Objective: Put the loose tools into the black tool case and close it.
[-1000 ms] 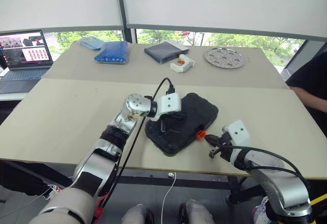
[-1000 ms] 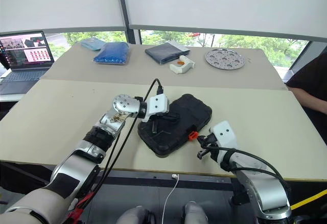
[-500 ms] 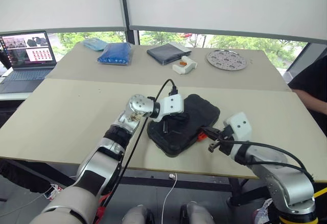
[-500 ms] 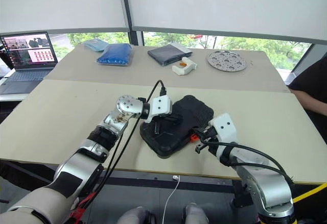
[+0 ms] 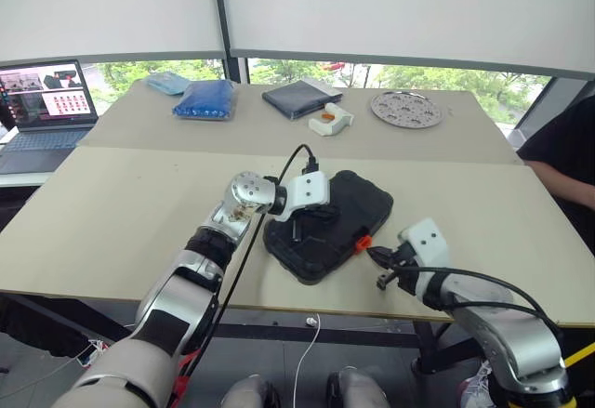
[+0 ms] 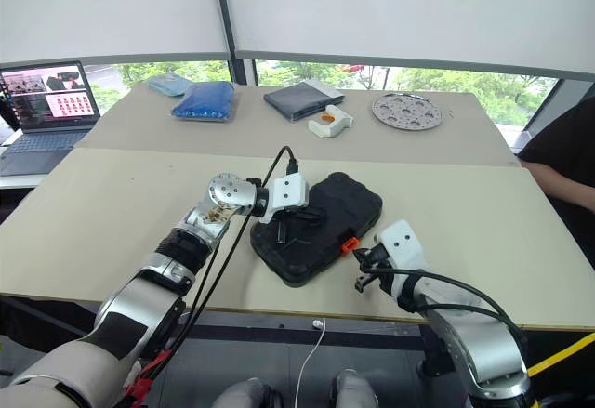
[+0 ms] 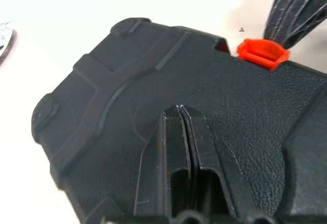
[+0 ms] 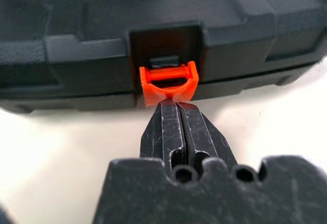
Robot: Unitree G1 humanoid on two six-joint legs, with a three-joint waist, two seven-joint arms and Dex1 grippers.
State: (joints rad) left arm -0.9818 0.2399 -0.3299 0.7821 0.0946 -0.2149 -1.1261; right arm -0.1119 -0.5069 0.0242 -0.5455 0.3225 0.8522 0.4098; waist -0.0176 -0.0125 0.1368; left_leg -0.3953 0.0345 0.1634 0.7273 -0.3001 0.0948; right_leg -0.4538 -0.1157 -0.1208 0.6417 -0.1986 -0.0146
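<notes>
Your left gripper (image 7: 180,113) rests on the case (image 5: 358,205) lid, jaws pressed together. The right gripper (image 8: 172,104), jaws likewise together, touches the orange latch (image 8: 168,82). The case looks rigid and light; push the latch, don't pinch.

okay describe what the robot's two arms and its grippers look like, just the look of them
Both arms are silver-grey metal with black joint bands. Each wrist carries a white block with small dark dots, and a black cable runs along each arm. The left arm has a round silver joint cap. The left gripper and right gripper each have two slim, scuffed black fingers on a black base.
</notes>
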